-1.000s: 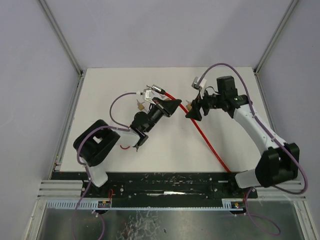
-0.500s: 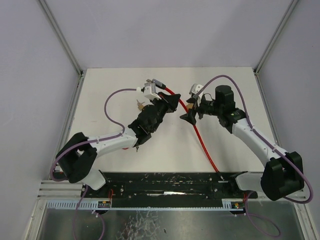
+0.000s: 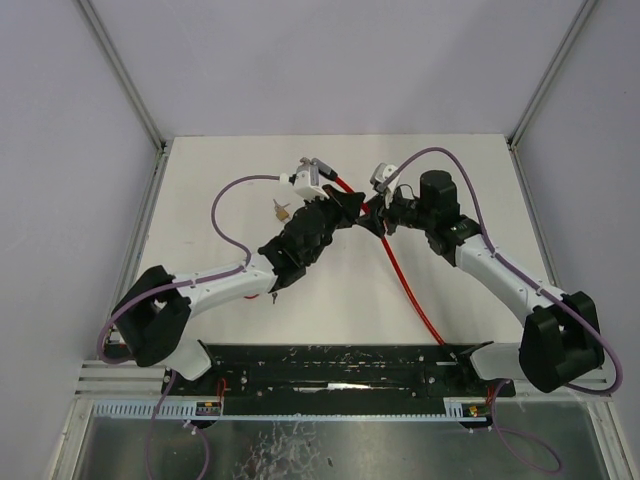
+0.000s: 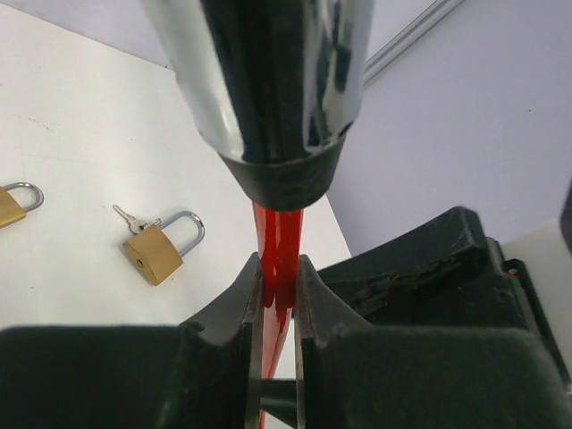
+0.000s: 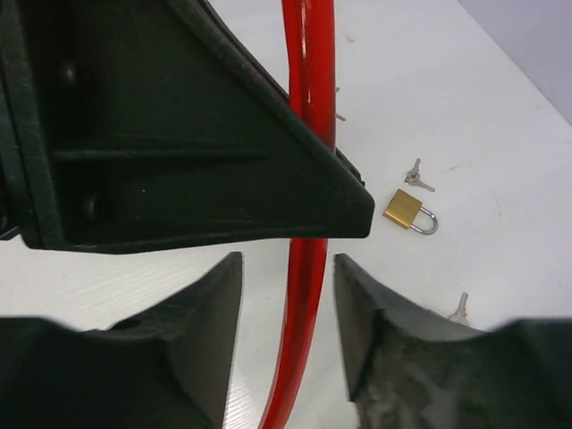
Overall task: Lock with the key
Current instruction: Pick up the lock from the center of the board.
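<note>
A red cable [image 3: 410, 290] runs across the white table and ends in a chrome and black lock barrel [image 4: 268, 71]. My left gripper [image 4: 279, 268] is shut on the red cable just below that barrel and holds it off the table. My right gripper [image 5: 288, 268] is open, its jaws either side of the cable [image 5: 304, 295] with a gap on each side. In the top view the left gripper [image 3: 352, 207] and the right gripper [image 3: 375, 215] almost meet. A small key [image 5: 416, 175] lies by a brass padlock [image 5: 409, 211].
The brass padlock [image 4: 163, 246] with a key [image 4: 128, 217] lies on the table, left of the left arm in the top view. Another padlock [image 4: 11, 204] shows at the left edge, and one more key [image 5: 459, 309] beside my right finger. Grey walls enclose the table [image 3: 460, 170].
My right gripper moved left up to the left gripper and its jaws narrowed around the cable. The left gripper stayed nearly in place, still holding the cable.
</note>
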Available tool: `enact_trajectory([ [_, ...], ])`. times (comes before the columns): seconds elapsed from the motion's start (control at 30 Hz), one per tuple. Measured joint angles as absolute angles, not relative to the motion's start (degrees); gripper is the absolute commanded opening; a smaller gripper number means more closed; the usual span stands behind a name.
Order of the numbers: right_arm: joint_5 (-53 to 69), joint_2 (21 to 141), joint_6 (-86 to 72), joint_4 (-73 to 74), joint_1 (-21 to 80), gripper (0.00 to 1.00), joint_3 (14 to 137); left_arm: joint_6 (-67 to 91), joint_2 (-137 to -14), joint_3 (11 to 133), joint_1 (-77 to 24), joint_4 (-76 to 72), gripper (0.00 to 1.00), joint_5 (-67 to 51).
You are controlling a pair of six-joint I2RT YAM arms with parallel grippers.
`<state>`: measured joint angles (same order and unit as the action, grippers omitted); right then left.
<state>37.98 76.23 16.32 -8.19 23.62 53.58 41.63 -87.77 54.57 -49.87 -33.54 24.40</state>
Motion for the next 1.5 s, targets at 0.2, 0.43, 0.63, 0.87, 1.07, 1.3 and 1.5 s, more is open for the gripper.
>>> enact_trajectory([
  [0.2, 36.95, 77.52, 15.84, -8.45, 23.97, 0.0, 53.58, 42.92, -86.89, 54.63, -49.89, -30.94, 0.09, 24.14],
  [0.43, 41.04, 77.03, 11.88, -6.85, 22.85, 0.0, 54.13, 43.33, -82.63, 52.95, -49.82, -31.18, 0.84, 22.41],
  [0.63, 51.22, 75.26, -0.6, -9.69, 16.32, 0.0, 54.76, 38.26, -72.79, 36.49, -48.75, -49.93, 0.96, 12.53],
  [0.87, 63.22, 73.17, -20.67, -26.74, 13.8, 0.0, 54.37, 39.11, -77.06, 29.32, -38.57, -72.47, 0.92, -9.21],
  [1.07, 70.59, 72.36, -32.77, -40.36, 13.82, 0.0, 52.9, 46.54, -88.03, 40.71, -36.34, -83.13, 0.86, -25.45],
  [1.3, 74.54, 72.36, -38.63, -46.63, 13.82, 0.0, 51.66, 52.14, -91.92, 50.17, -36.34, -86.96, 0.67, -34.89],
  [1.5, 76.09, 72.36, -41.6, -50.15, 14.0, 0.0, 51.53, 54.15, -94.26, 54.65, -36.36, -87.83, 0.56, -37.47],
])
